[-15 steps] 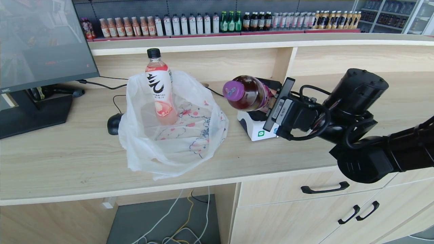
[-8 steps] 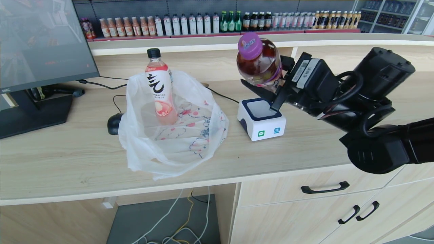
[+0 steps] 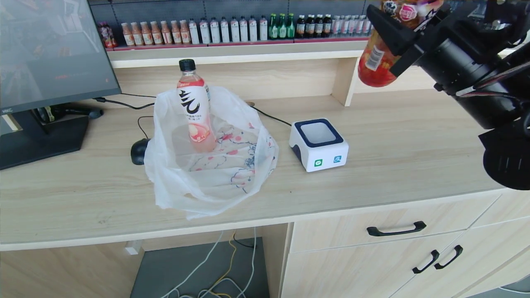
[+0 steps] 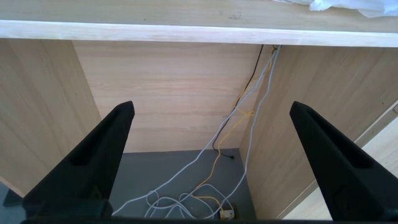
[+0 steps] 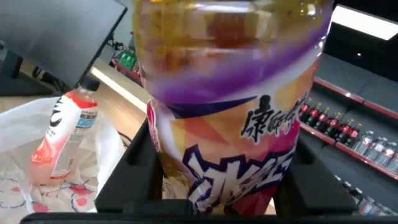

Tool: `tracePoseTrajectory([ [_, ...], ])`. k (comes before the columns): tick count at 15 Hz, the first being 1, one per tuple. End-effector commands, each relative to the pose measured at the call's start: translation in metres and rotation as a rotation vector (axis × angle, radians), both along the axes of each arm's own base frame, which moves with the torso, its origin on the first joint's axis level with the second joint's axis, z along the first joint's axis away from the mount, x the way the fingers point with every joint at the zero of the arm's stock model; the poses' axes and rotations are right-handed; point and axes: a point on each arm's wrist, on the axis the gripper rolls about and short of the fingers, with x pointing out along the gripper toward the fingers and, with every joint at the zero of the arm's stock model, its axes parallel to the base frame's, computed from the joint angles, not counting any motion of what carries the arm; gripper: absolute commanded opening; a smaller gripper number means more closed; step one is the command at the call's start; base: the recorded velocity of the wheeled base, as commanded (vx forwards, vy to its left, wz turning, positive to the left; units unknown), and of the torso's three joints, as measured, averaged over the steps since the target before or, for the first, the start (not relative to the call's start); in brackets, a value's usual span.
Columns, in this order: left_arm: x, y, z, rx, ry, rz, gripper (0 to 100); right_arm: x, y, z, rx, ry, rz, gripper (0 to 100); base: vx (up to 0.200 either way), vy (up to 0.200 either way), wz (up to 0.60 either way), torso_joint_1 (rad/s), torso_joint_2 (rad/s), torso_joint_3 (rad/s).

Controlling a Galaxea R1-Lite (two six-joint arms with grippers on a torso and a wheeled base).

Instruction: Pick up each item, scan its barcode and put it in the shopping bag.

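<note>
Right gripper (image 3: pixel 393 39) fingers clamped round drink bottle (image 3: pixel 374 62), held high, well apart from scanner (image 3: pixel 318 145). Left gripper (image 4: pixel 211 155) fingers spread wide, below counter (image 3: pixel 393 136). Probably carry step. Next: keep bottle held high, move further right, away from shopping bag (image 3: pixel 215 174).

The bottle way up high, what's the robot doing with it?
The robot's right gripper holds a purple-label bottle high above the counter, off to the side of the white scanner box. A pink bottle already stands in the shopping bag. The left gripper hangs open below the counter edge, holding nothing. So one drink is bagged, and the one in the air is not yet in the bag.
</note>
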Motion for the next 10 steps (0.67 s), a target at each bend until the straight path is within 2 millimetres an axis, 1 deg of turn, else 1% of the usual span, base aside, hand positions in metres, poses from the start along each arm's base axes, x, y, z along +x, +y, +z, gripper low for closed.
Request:
tracePoseTrajectory([
  [1,0.000,0.000,0.000,0.000,-0.001,0.001,100,-0.004,-0.028,0.008,0.066,-0.016,-0.031,0,0.000,0.000,0.00,0.000,0.00,0.000],
  [3,0.000,0.000,0.000,0.000,-0.001,-0.001,100,-0.003,-0.038,0.000,0.136,0.016,-0.050,0,0.000,0.000,0.00,0.000,0.00,0.000],
  [4,0.000,0.000,0.000,0.000,-0.001,0.001,100,-0.005,-0.045,-0.015,0.220,0.041,-0.091,0,0.000,0.000,0.00,0.000,0.00,0.000],
  [6,0.000,0.000,0.000,0.000,-0.001,0.001,100,-0.008,-0.047,-0.025,0.294,0.063,-0.140,0,0.000,0.000,0.00,0.000,0.00,0.000],
  [8,0.000,0.000,0.000,0.000,-0.001,0.001,100,-0.009,-0.048,-0.025,0.332,0.071,-0.172,0,0.000,0.000,0.00,0.000,0.00,0.000],
  [10,0.000,0.000,0.000,0.000,-0.001,0.001,100,-0.009,-0.047,-0.029,0.328,0.085,-0.175,0,0.000,0.000,0.00,0.000,0.00,0.000],
])
